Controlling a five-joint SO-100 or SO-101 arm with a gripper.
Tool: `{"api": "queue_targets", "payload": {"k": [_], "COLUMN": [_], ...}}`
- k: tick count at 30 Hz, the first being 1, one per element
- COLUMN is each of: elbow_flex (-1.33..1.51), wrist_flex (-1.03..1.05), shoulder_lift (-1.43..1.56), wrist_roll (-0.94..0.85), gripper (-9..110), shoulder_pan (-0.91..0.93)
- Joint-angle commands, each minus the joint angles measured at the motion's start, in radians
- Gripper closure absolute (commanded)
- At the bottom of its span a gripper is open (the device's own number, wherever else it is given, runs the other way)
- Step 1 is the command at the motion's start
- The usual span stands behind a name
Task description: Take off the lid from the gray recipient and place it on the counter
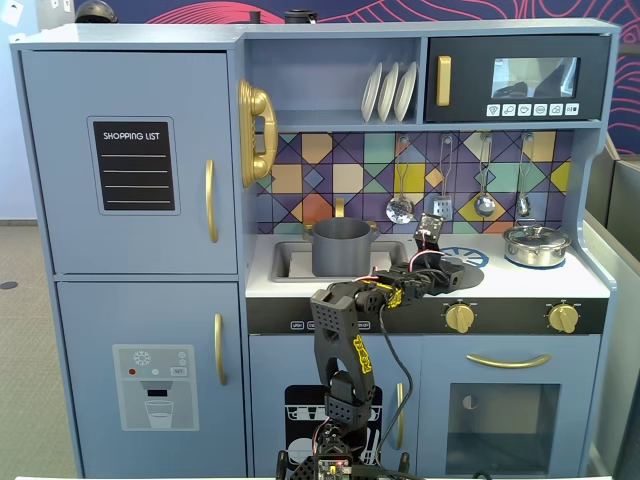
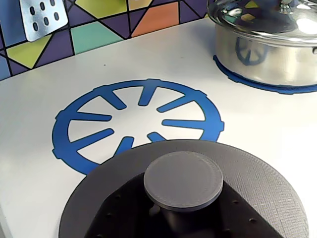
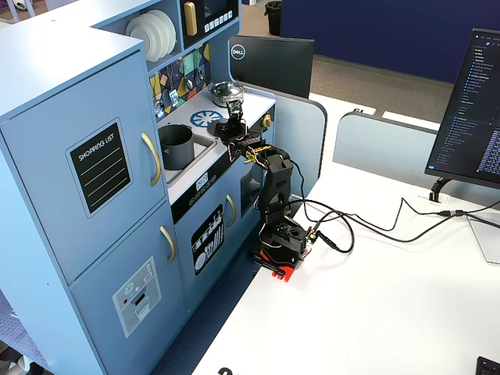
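Toy kitchen with a single black robot arm mounted in front of it. In both fixed views the matte dark-gray cylindrical pot (image 1: 341, 246) stands in the recessed sink at the left of the flat white countertop surface (image 1: 500, 279), its top open and uncovered.

The arm reaches over the front edge of the surface, and its pincer (image 1: 446, 266) sits to the right of the gray pot, just beside the printed blue round burner mark (image 2: 137, 122).

In the wrist view the flat round matte dark-gray lid (image 2: 257, 186) fills the lower part of the picture, seen from above, with its small round central knob (image 2: 183, 180) in the middle. Its far rim overlaps the near edge of the burner mark. Whether the lid rests on the surface or hangs just above it cannot be told. The pincer's fingers lie above the lid here and are partly hidden by its knob, so how far they are spread, and whether they grip the lid, cannot be told.

A shiny silver pot with a glass lid (image 2: 267, 42) stands on a second blue mark at the right of the surface, apart from the gray lid. A perforated metal spatula (image 2: 43, 17) hangs against the multicoloured tiled backsplash (image 2: 99, 29).
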Motion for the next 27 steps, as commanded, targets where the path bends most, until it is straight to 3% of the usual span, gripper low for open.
{"api": "queue_targets", "payload": {"k": [1,4,14,27], "elbow_flex": [-0.069,-0.066,-0.031,-0.034], "wrist_flex": [-0.038,-0.055,-0.072,-0.035], "shoulder_lift": [0.0,-0.002,0.063,0.275], "wrist_roll": [-0.011,-0.008,-0.008,0.028], "gripper": [102,101,74,74], "shoulder_pan": [-0.014,-0.017,0.032,0.026]}}
